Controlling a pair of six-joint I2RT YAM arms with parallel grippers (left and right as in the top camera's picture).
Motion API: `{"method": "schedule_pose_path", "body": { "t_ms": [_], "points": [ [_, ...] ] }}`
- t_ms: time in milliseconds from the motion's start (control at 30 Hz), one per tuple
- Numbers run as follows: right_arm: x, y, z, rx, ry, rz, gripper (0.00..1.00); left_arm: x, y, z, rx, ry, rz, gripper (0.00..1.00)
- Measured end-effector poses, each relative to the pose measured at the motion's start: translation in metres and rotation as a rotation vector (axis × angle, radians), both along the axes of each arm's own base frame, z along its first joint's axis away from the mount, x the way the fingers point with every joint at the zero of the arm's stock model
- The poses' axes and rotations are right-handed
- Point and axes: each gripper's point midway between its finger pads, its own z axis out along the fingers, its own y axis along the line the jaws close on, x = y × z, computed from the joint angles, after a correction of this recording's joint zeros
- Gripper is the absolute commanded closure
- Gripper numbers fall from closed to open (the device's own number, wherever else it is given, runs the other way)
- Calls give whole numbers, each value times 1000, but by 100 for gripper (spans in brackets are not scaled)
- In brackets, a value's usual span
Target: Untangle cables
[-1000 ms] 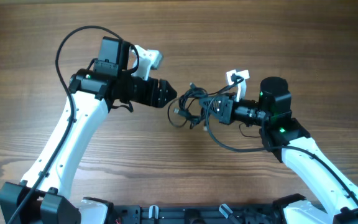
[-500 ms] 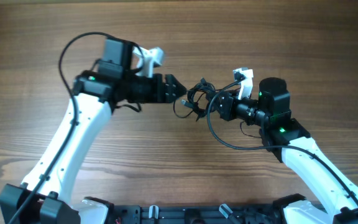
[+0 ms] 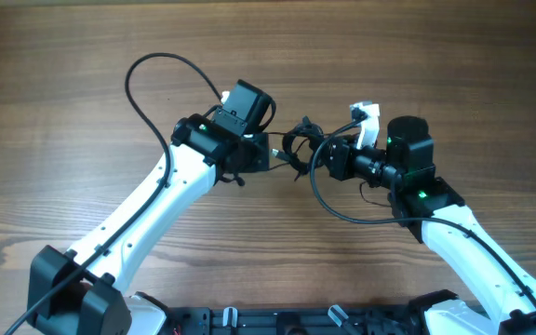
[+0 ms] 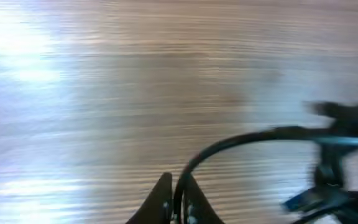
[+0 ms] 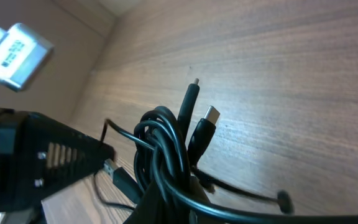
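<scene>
**A:** The cables (image 3: 296, 149) were still one knot, near the middle of the table (image 3: 63, 93), a touch toward 1 o'clock. Big change though: the left claw (image 3: 266, 154), gaping and well off at 9 o'clock a second earlier, had slid in and pinched shut at the knot's 9 o'clock edge.

**B:** And the right claw (image 3: 328, 158)?

**A:** Had shifted a little, still clamped on the cables from 3 o'clock. With both claws at the knot, I'd guess it was set up to pull things apart. Nothing looked loosened yet.
</scene>
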Motion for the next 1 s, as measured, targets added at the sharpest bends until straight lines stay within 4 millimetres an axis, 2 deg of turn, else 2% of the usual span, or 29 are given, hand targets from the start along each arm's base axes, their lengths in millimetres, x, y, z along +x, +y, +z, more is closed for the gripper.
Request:
{"method": "schedule_pose_path", "body": {
  "t_ms": [100, 200, 300, 333, 367, 400, 433, 500, 533, 567, 600, 767, 833, 900, 1000],
  "points": [
    [-2, -6, -12, -34, 48, -30, 96, -2, 17, 6, 47, -17, 92, 94],
    [-1, -9, -15, -49, 54, -49, 96, -1, 23, 41, -38, -117, 226, 91],
    [4, -16, -19, -79, 53, -94, 96, -2, 39, 78, -115, -227, 376, 90],
    [5, -17, -19, -84, 51, -103, 96, -3, 42, 85, -134, -245, 413, 91],
    [6, -18, -20, -88, 50, -109, 96, -3, 43, 86, -136, -248, 421, 95],
    [7, -19, -20, -91, 49, -113, 96, -4, 48, 92, -161, -262, 488, 93],
    [7, -19, -20, -92, 48, -115, 96, -4, 50, 92, -177, -262, 530, 83],
    [7, -19, -20, -94, 48, -118, 95, -4, 51, 92, -219, -254, 627, 42],
    [7, -20, -20, -95, 49, -118, 95, -3, 51, 93, -231, -255, 649, 25],
    [7, -20, -21, -95, 50, -118, 95, -2, 50, 93, -247, -257, 669, 10],
    [7, -20, -21, -95, 50, -118, 95, 1, 49, 93, -260, -259, 680, 1],
    [7, -19, -21, -94, 52, -117, 96, 10, 42, 68, -213, -207, 689, 0],
    [6, -15, -15, -56, 49, -94, 96, 12, 40, 57, -188, -184, 689, 0],
    [1, -2, 7, 37, -8, 16, 96, 13, 40, 52, -172, -176, 686, 0],
    [-27, 13, 28, 106, -132, 284, 96, 21, 48, 55, -129, -219, 639, 0]
  ]
}}
